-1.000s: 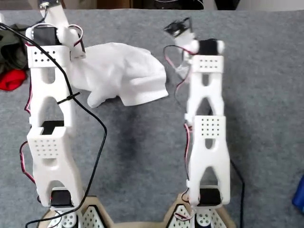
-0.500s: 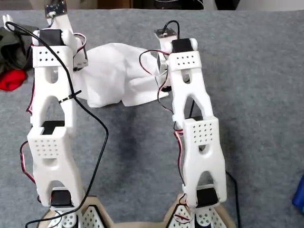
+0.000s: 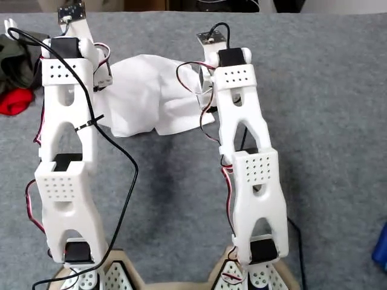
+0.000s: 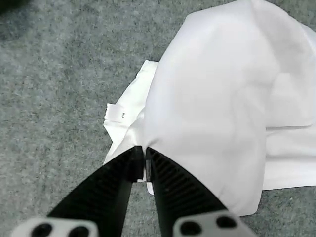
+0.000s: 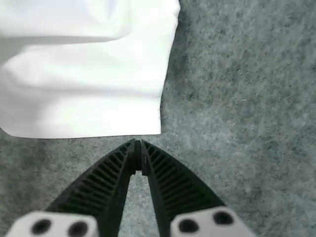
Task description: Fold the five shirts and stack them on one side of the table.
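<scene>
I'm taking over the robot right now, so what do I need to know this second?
Left end effector: shut on the white shirt, at its edge.
Right end effector: shut, holding nothing, over the grey table beside the shirt's hem.
Dark green garment and red garment lie bunched at the table's far left edge.
Done: nothing folded yet.
Left: fold the white shirt and the rest, then stack.
</scene>
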You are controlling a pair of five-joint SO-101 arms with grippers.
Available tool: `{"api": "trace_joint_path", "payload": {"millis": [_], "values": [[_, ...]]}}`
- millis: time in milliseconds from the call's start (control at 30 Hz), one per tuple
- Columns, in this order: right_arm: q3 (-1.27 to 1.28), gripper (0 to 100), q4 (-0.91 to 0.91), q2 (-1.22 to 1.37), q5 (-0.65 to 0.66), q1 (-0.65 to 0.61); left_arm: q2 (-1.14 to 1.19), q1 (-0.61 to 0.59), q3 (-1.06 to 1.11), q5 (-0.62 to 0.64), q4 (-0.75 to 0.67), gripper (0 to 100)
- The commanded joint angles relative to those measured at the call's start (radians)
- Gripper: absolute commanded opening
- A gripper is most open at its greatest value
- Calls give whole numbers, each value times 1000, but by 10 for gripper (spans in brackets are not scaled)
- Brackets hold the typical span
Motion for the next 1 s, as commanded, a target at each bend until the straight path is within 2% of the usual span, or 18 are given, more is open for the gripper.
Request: {"api": "trace_joint_path", "payload": {"millis": [0, 133, 300, 733, 967], "values": [[-51, 9, -26, -33, -14, 1, -16, 12, -3, 0, 9, 19], [-51, 12, -48, 24, -86, -2, -16, 12, -3, 0, 9, 19], [-51, 100, -54, 87, -157, 5, -16, 12, -3, -3, 9, 19], [-48, 109, -129, 124, -186, -1, -15, 12, -3, -5, 2, 19], [-51, 109, -110, 194, -192, -2, -15, 18, -3, -6, 2, 19]]}}
